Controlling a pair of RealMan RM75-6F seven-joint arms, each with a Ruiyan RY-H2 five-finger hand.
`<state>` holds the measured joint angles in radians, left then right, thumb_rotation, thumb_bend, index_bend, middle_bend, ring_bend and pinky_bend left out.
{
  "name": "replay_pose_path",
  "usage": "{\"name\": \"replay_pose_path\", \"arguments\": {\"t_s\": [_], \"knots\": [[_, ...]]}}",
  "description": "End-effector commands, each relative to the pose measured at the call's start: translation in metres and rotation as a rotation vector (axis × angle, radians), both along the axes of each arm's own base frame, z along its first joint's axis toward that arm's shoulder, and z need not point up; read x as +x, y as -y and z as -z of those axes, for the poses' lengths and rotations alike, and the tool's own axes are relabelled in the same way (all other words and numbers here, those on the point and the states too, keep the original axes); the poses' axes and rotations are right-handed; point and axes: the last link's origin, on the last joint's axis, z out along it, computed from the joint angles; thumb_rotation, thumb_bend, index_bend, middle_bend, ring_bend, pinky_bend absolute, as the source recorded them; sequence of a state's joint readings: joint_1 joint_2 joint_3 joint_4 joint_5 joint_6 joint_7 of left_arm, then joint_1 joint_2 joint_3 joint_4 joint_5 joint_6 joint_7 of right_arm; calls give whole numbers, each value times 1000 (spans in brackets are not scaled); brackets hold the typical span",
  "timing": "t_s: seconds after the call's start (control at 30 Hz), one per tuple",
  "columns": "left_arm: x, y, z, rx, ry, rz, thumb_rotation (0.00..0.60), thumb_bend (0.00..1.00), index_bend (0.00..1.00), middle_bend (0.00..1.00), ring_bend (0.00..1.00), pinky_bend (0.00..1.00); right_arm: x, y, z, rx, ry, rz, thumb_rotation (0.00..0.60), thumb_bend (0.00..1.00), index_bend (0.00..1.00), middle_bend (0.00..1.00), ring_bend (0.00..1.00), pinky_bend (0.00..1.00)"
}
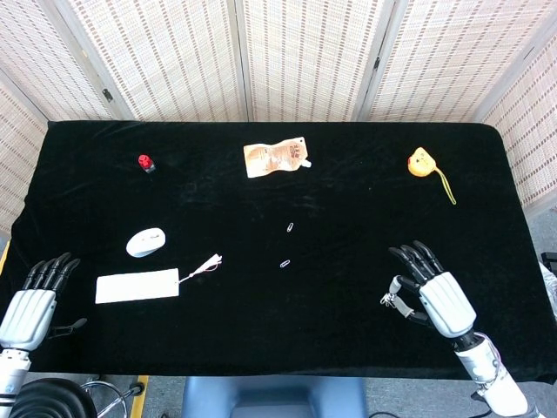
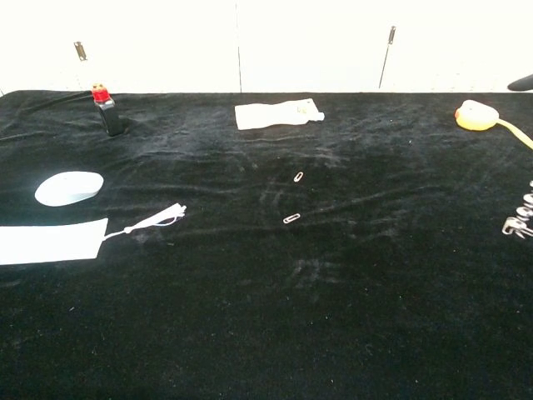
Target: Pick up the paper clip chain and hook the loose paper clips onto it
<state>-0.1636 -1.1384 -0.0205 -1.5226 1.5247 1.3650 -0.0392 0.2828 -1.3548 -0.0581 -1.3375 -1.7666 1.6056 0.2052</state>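
Note:
My right hand is over the table's front right and pinches the paper clip chain, which hangs from its thumb side; in the chest view the chain dangles at the right edge, the hand nearly out of frame. Two loose paper clips lie mid-table, one farther back, one nearer. My left hand hovers at the front left edge, fingers spread, holding nothing.
A white mouse, a white card with a tassel, a red-capped bottle, an orange pouch and a yellow tape measure lie on the black cloth.

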Motion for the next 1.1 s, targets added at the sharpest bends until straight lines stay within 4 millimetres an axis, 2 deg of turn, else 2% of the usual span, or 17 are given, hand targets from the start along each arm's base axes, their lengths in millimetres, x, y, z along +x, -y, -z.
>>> {"name": "replay_pose_path", "arguments": {"t_s": [0.03,0.57,0.8,0.93,1.1], "knots": [[1,-5,2,-19,-5,6,600,69,0,0,0,0,-6,-3,-3,-14,4,24,600,481,921,137,89,0],[4,-19,9,-72,-17,28,600,70,0,0,0,0,-43,-9,-18,-73,33,156,600,481,921,138,89,0],[5,-17,8,-67,-13,34,600,70,0,0,0,0,-46,-5,-17,-85,19,161,600,481,920,137,91,0],[5,-17,8,-65,-12,34,600,69,0,0,0,0,-50,-4,-17,-88,8,171,600,481,863,124,106,0],[5,-17,7,-65,-12,34,600,70,0,0,0,0,-51,-2,-18,-90,6,185,600,481,855,123,103,0]]}}
